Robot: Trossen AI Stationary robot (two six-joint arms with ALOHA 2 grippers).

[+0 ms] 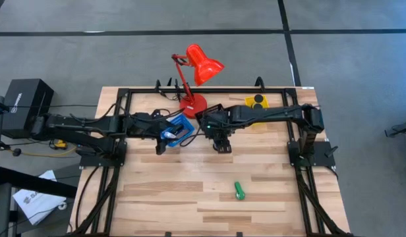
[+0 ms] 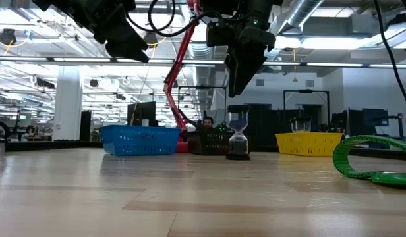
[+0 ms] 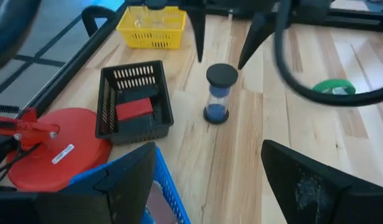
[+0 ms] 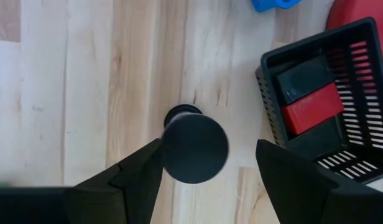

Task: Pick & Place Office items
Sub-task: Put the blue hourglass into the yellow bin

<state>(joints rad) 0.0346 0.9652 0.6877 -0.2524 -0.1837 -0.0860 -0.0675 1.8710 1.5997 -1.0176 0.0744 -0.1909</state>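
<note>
Both arms' fingers spread, right gripper (image 4: 207, 171) above hourglass (image 4: 194, 147); no legible writing.

Pale wooden plank desk (image 1: 163, 191): along the far edge sit the red lamp's round base (image 1: 193, 105), a blue plastic basket (image 1: 176, 127), a black mesh basket (image 3: 134, 102) and a yellow tray (image 1: 258, 103). A black-capped hourglass (image 2: 238, 133) stands upright mid-desk, and a green ribbed band (image 1: 239, 191) lies toward the near edge.

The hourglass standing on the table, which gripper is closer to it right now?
Right. The right gripper hangs open directly above the hourglass, not touching it. The left gripper, also open, is off to the side over the blue tray.
</note>
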